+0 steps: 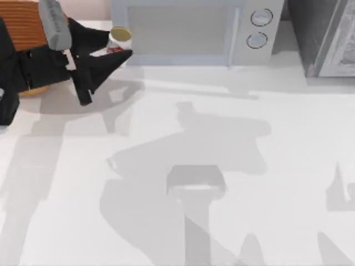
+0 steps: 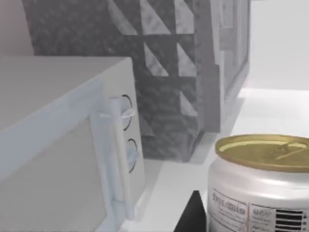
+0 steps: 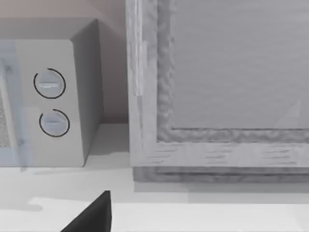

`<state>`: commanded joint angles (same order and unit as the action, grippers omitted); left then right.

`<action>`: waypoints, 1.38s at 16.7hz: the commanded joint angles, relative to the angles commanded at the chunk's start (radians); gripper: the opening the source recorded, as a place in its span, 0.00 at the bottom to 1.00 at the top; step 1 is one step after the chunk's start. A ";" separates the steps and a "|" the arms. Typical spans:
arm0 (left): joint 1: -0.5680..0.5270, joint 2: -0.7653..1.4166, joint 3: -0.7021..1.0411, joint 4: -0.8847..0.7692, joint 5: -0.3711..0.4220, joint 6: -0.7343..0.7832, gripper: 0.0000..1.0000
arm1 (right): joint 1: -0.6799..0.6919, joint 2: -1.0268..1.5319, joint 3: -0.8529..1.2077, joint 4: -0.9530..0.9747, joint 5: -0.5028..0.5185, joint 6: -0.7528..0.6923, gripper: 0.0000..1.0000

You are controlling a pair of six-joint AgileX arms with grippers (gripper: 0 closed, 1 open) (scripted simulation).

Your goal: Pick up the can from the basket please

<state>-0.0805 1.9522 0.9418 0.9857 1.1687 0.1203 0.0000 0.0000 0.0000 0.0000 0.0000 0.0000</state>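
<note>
The small can [image 1: 120, 37], white-sided with a red band and a tan round end, is held off the table in my left gripper [image 1: 117, 47], which is shut on it. It hangs to the right of the orange-brown woven basket [image 1: 22, 25], close to the microwave's front left corner. My left arm covers much of the basket. The left wrist view shows the can [image 2: 263, 188] close up with its gold lid facing up, and a black fingertip [image 2: 193, 217] beside it. My right gripper [image 3: 91, 220] faces the microwave and the cabinet.
A white microwave [image 1: 188, 27] stands at the back centre, its two dials [image 1: 259, 27] to the right of its door. A grey cabinet [image 1: 324, 36] fills the back right corner. The white tabletop [image 1: 222, 166] stretches open in front.
</note>
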 joint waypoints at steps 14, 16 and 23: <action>-0.020 0.568 0.232 0.226 0.349 0.015 0.00 | 0.000 0.000 0.000 0.000 0.000 0.000 1.00; -0.020 0.568 0.232 0.226 0.349 0.015 0.08 | 0.000 0.000 0.000 0.000 0.000 0.000 1.00; -0.020 0.568 0.232 0.226 0.349 0.015 0.60 | 0.000 0.000 0.000 0.000 0.000 0.000 1.00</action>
<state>-0.1009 2.5205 1.1740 1.2113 1.5182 0.1355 0.0000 0.0000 0.0000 0.0000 0.0000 0.0000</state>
